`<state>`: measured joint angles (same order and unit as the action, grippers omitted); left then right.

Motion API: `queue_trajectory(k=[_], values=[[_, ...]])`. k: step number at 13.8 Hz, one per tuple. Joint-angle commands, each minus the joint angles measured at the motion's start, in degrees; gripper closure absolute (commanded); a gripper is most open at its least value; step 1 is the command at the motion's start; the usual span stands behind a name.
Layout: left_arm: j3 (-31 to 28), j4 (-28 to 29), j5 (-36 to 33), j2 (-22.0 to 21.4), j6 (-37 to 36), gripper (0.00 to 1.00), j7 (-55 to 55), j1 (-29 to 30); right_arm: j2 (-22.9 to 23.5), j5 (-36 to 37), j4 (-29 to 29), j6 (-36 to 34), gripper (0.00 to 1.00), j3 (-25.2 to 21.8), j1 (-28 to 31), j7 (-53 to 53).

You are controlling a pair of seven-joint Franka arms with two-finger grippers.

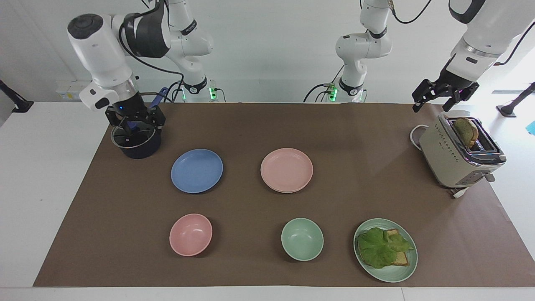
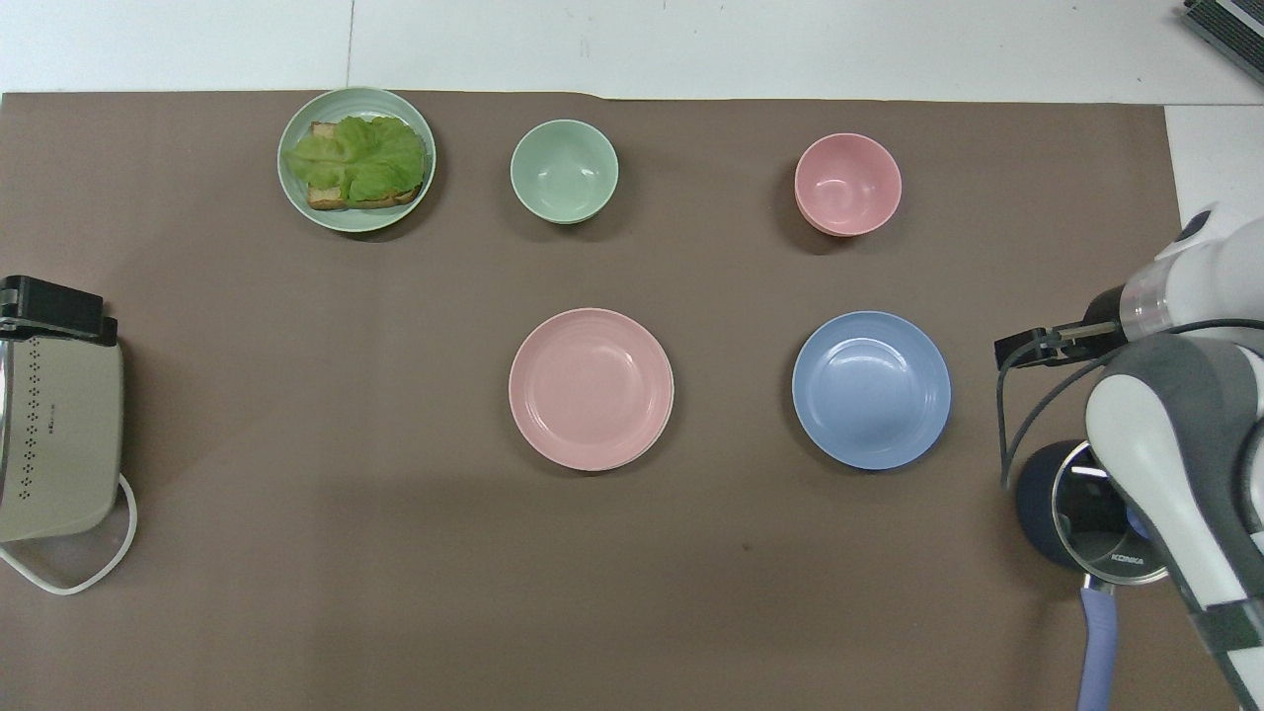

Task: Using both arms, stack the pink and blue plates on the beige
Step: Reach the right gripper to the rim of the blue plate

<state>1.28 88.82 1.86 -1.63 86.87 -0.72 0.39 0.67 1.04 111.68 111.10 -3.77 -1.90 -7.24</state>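
Observation:
The blue plate (image 1: 197,170) (image 2: 871,389) lies flat on the brown mat, toward the right arm's end. Beside it at the mat's middle lies the pink plate (image 1: 286,170) (image 2: 591,388). A thin cream rim (image 1: 288,191) shows under the pink plate's edge; that is all I see of the beige plate. My right gripper (image 1: 136,123) (image 2: 1027,348) hangs open and empty in the air between the pot and the blue plate. Open and empty as well, my left gripper (image 1: 430,106) (image 2: 54,311) waits in the air over the toaster's end.
A dark pot with a glass lid (image 1: 136,144) (image 2: 1096,513) stands at the right arm's end. A toaster (image 1: 459,156) (image 2: 54,434) holding bread stands at the left arm's end. Farthest from the robots are a pink bowl (image 1: 190,234), a green bowl (image 1: 302,239) and a green plate (image 1: 393,276) with lettuce.

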Motion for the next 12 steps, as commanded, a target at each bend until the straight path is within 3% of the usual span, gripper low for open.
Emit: queue_trajectory(k=[1,7,12], values=[[0.21,0.22,-0.98,-0.30,-0.47,0.00,0.02,0.14,0.54,-1.12,5.64,8.74,0.00,0.17,0.67,-2.26],[0.21,0.22,-0.98,-0.30,-0.47,0.00,0.02,0.14,7.14,-3.41,12.76,22.65,0.00,0.26,0.14,-3.31],[0.21,0.22,-0.98,-0.30,-0.47,0.00,0.11,0.05,9.08,-10.86,15.05,25.04,0.00,0.26,-0.12,-6.90]])
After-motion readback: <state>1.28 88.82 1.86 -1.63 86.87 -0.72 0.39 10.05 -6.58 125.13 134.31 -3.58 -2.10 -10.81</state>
